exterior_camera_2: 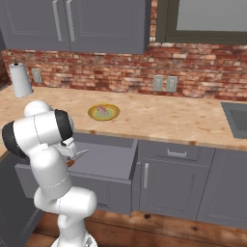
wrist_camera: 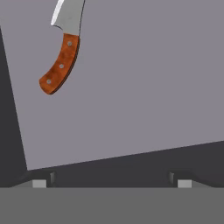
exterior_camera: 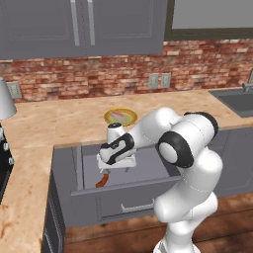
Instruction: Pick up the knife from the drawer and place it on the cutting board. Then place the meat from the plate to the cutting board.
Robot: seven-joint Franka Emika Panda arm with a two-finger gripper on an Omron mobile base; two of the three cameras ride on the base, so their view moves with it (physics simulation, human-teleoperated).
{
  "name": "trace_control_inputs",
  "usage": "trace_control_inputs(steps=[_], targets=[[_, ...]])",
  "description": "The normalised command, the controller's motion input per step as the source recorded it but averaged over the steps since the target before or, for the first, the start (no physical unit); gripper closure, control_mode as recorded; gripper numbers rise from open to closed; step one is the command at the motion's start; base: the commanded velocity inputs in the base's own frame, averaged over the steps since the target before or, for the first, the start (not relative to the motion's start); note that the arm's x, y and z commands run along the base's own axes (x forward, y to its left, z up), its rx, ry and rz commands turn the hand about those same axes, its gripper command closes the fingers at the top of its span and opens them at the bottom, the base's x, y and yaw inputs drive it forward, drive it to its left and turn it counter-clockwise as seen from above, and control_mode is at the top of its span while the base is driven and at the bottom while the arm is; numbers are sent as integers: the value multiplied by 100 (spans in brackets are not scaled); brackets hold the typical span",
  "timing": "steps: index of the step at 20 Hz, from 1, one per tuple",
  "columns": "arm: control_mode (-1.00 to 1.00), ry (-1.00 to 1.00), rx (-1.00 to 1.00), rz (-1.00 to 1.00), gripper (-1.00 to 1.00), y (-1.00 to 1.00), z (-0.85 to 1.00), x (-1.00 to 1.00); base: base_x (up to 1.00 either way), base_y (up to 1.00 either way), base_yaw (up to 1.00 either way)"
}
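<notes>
I log a small knife with a curved reddish-brown riveted handle and silver blade, lying flat on the grey floor of the wide dark-grey drawer, which stands pulled out below the desk's front edge. In the hand view the knife sits toward the upper left, blade running off the top edge, with bare drawer floor all around it and nothing lying across it. In the left base view I see only its handle end poking out beneath the hand, near the drawer's front wall.

On the pale speckled stone desk, near its front edge above the drawer, I note a round plate with golden-yellow rim carrying a small pinkish slab of meat.

The white arm bends over the drawer, hand pointing down into it. The jaws stand released, tips wide apart, holding nothing, well apart from the knife.

Room: red brick back wall with grey outlets, dark-grey upper cabinets, a sink at the desk's right end, wooden floor.
</notes>
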Motion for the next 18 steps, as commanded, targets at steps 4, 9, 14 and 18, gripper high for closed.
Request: trace_control_inputs(steps=[4,9,14,18], targets=[[-100,0,0,0,-100,1,-14,0,0,0,0],[-100,0,0,-1,-100,0,-9,0,0,0,0],[-100,-1,0,-3,-100,3,-13,0,0,0,0],[-100,-1,0,-3,-100,9,-17,14,0,0,0]])
